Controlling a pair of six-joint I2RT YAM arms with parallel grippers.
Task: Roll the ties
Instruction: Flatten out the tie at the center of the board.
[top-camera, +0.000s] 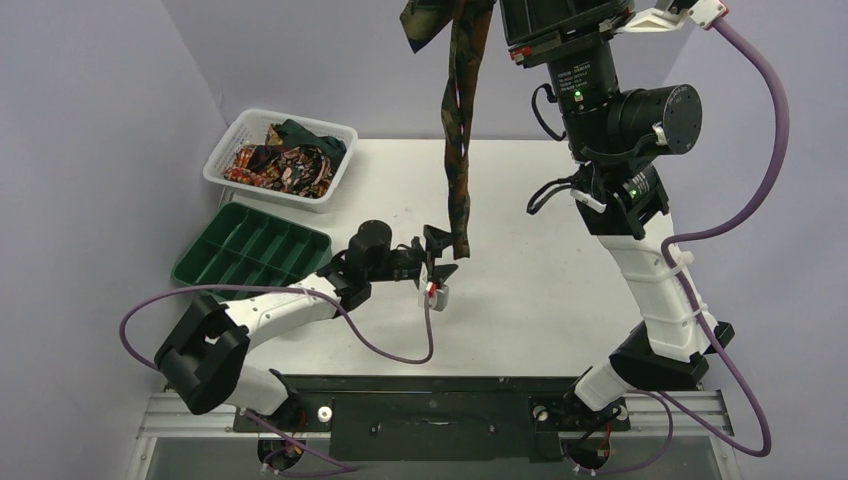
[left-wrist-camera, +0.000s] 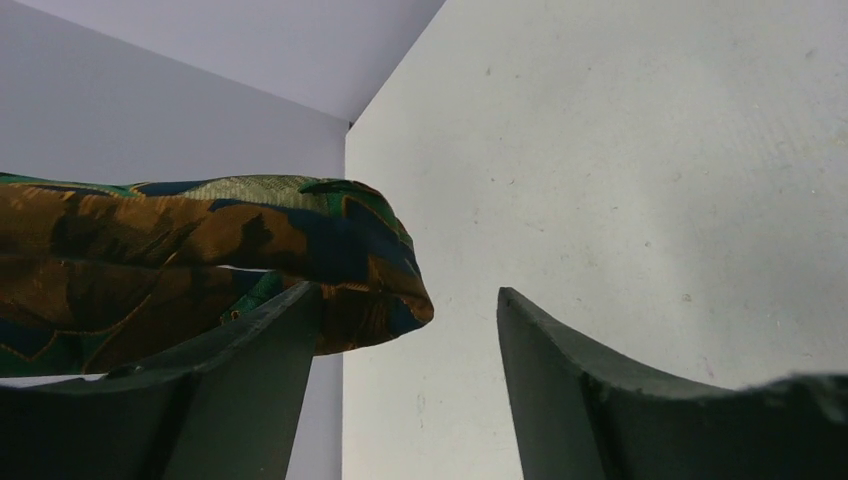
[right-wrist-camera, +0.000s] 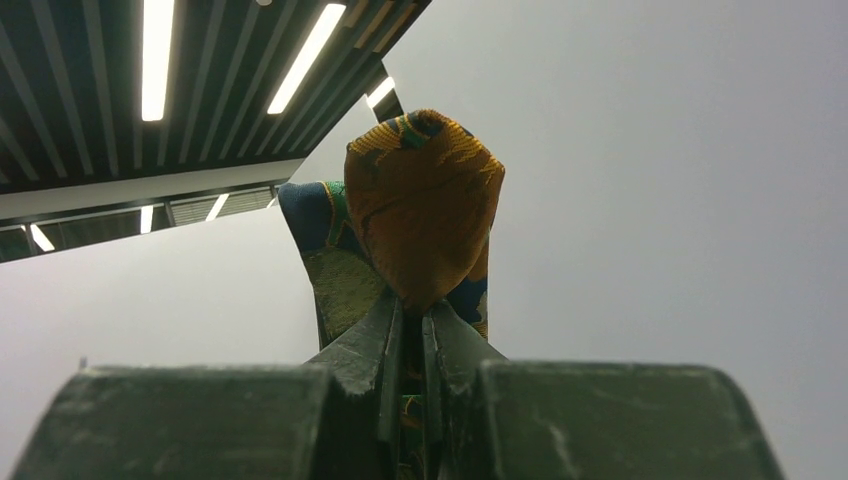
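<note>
A long patterned tie (top-camera: 459, 130), brown, orange and teal, hangs straight down from the top of the overhead view. My right gripper (right-wrist-camera: 412, 305) is raised high, out of the overhead view, and is shut on the tie's folded upper end (right-wrist-camera: 425, 205). The tie's lower tip (top-camera: 461, 247) hangs well above the table, at my left gripper (top-camera: 440, 262). My left gripper (left-wrist-camera: 405, 305) is open; the tie's tip (left-wrist-camera: 300, 250) reaches past its left finger (left-wrist-camera: 250, 370) into the gap between the fingers. More ties (top-camera: 285, 160) lie heaped in the white basket.
A white mesh basket (top-camera: 223, 163) stands at the back left. A green compartment tray (top-camera: 250, 252) sits in front of it, just left of my left arm. The right arm (top-camera: 650, 260) stands tall on the right side. Grey walls close the back and left.
</note>
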